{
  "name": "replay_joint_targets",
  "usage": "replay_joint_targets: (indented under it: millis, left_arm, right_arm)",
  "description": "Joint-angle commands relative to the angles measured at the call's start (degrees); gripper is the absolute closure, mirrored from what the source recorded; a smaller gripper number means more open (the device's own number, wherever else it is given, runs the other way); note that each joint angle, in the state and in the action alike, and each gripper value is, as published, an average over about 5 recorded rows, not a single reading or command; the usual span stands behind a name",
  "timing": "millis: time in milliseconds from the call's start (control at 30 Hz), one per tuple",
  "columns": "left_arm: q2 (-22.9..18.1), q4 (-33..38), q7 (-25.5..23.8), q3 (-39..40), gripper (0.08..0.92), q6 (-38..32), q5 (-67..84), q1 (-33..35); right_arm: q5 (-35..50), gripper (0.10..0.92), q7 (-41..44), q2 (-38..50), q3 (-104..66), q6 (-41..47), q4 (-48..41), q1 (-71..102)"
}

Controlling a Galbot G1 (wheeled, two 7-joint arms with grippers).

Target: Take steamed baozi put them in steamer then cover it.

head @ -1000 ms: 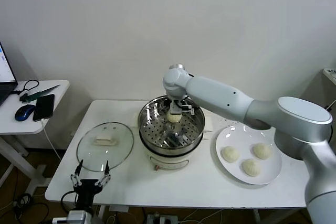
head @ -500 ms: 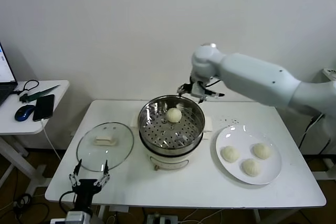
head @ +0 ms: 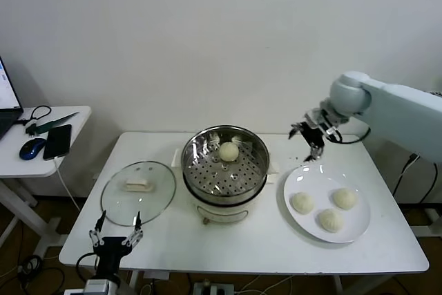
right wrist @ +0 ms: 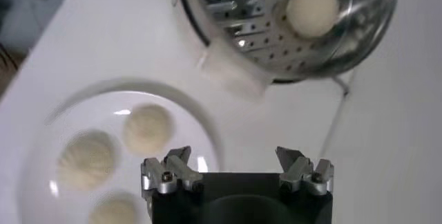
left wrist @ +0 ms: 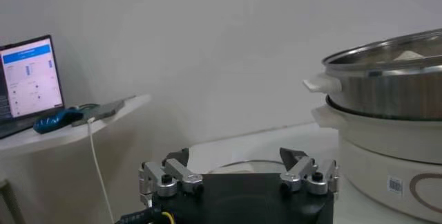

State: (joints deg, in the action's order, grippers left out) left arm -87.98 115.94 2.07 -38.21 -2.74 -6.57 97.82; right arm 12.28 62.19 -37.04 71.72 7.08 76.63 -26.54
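Right gripper [head: 312, 139] hangs in the air above the far rim of the white plate [head: 297, 208], jaws apart, empty. Three baozi [head: 302, 202] lie on the plate; a fourth [head: 228, 150] sits in the steamer [head: 195, 170] near its far wall. Cover [head: 138, 192] lies flat on the table [head: 276, 246], just left of the steamer. Left gripper [head: 114, 235] parked at the table's near edge, jaws apart. Left wrist view alone shows a small, unreadable label [left wrist: 395, 186] on the pot base.
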Motion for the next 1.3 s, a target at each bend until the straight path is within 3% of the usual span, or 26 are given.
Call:
replay_joint_targets:
  millis: [33, 733, 1300]
  left_arm:
    - [-0.08, 0.09, 0.0, 0.03, 0.177, 0.08, 0.06, 0.06]
    - [-0.2, -0.51, 0.13, 0.01, 0.177, -0.16, -0.21, 0.78]
    - [-0.25, -0.85, 0.3, -0.08, 0.177, -0.4, -0.29, 1.01]
  right_arm:
    - [0.42, 0.203, -0.16, 6.79, -7.71, 7.31, 0.2, 16.08]
    - [-6.01, 0.203, -1.69, -5.48, -19.75, 6.65, -11.03, 27.39]
    - [-7.34, 0.227, -0.83, -7.15, -18.88, 5.89, -12.46, 26.87]
